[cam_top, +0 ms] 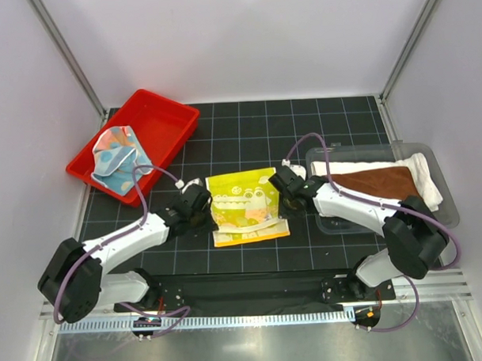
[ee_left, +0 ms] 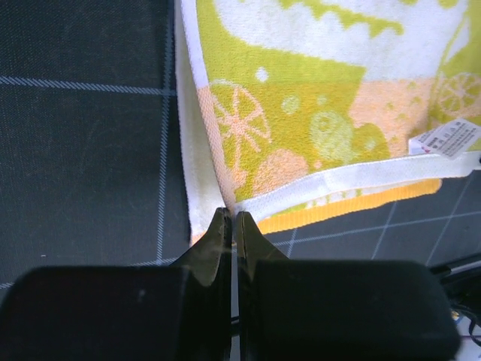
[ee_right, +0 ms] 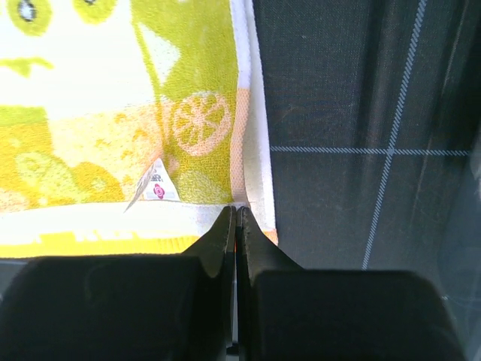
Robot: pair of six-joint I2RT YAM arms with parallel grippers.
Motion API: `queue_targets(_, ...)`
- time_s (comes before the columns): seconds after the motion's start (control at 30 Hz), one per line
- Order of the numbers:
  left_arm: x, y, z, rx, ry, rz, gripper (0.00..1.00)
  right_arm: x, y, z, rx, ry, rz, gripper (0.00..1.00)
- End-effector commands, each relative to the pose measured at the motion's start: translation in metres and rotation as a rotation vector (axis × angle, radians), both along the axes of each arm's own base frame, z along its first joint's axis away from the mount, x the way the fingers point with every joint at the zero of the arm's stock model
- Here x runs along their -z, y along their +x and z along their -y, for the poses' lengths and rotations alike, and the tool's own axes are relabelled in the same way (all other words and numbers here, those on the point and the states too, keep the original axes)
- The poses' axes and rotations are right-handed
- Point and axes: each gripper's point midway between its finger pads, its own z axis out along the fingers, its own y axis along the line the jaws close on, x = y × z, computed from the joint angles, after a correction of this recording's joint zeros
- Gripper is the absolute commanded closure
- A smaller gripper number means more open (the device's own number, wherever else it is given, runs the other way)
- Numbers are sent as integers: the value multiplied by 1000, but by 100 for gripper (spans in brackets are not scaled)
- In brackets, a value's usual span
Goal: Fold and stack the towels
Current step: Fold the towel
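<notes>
Pinching crocodile towel (cam_top: 246,206) both sides: left gripper (ee_left: 233,215) fully closed on its left edge, right gripper (ee_right: 234,210) fully closed on right edge

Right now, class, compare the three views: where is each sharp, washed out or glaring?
Top external: evenly lit and sharp, glare on the metal strip at the near edge. Left wrist: crocodile towel crisp, left gripper dark and soft-edged. Right wrist: the towel's pale areas wash out; right gripper a dark silhouette.
</notes>
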Motion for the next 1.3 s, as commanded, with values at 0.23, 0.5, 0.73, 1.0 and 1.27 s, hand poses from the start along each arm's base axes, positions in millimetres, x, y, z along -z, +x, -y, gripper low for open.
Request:
queue_targets(0.23,-22,-30,8,4,-80,37,100,-22,-34,16,-57,44,0,99)
queue_targets(0.5,9,-48,7,11,-87,8,100,5,-49,15,-63,87,-19,99)
queue_targets(0.73,21,-52,1,16,-41,-11,100,14,-50,14,-70,85,-30,99)
queue_targets(1.0,26,-51,-10,1,10,-5,100,25,-53,16,-64,81,-37,99)
queue_targets(1.27,-4,-46,-4,53,34,12,62,-12,-45,16,-86,66,15,60)
